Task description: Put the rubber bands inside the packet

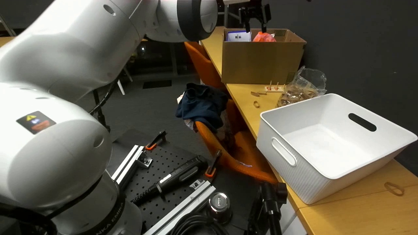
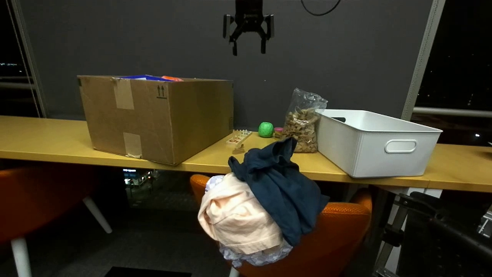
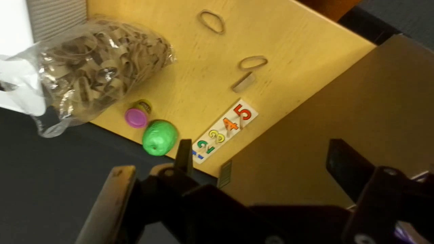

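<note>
Jaws observed apart and empty; advisable to straddle one of the rubber bands point(image 3: 244, 83) loose on the counter point(image 3: 288, 44), pinch it lightly, and release over the part-filled packet point(image 2: 301, 127) standing upright just beside the white tub point(image 2: 338, 150).

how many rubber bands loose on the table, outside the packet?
4 visible: one band and another near the numbered board, a third farther from it, a fourth beyond the white tub. The tub may hide more.
</note>
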